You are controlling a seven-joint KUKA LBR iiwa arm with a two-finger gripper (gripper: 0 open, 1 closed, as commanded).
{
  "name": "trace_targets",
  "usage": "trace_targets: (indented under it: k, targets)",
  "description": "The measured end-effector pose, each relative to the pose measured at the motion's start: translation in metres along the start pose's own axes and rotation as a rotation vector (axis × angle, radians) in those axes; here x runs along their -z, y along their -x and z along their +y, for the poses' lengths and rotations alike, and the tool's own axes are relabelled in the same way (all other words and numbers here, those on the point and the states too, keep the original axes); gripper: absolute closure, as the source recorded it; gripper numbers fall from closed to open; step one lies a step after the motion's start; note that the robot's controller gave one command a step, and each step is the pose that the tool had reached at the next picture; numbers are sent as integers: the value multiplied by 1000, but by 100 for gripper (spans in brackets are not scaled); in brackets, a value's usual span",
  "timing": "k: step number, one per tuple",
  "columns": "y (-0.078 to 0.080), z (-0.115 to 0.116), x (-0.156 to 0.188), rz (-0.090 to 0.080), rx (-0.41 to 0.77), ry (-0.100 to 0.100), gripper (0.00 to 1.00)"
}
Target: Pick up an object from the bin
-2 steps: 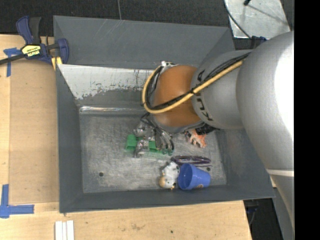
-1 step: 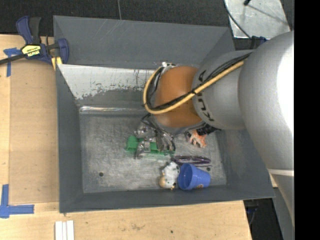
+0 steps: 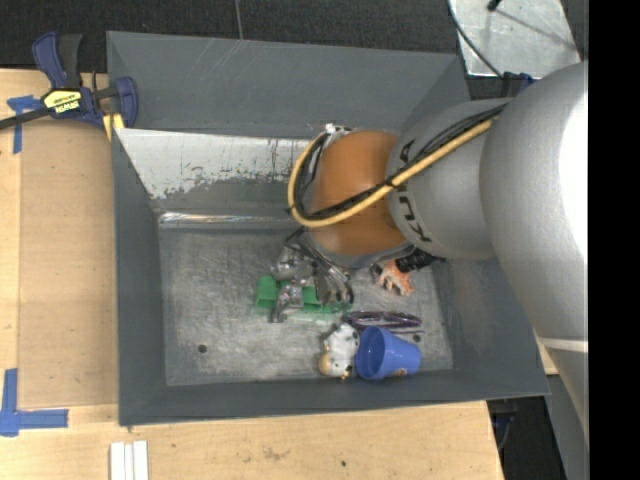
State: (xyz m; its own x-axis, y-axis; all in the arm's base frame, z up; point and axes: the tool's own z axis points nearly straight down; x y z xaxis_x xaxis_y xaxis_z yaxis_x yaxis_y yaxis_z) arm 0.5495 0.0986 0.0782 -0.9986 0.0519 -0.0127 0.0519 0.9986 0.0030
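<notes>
The arm, reaching in from the right, hung with its orange cover above the middle of the grey bin. We saw the gripper low over a green plastic piece that lay on the floor near the bin's centre, its left end poking out from beneath the metal. Whether the tool was clenched or released we could not tell, nor whether it touched the piece. Just to the right lay a small orange-and-white thing. Nearer the front wall we counted a purple stick, a blue cup on its side and, touching it on the left, a white figurine.
</notes>
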Motion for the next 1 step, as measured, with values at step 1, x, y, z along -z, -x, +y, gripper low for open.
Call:
trace_targets:
  k: [1]
  targets:
    - [-2, -1, 18, 15, -1, -4, 100]
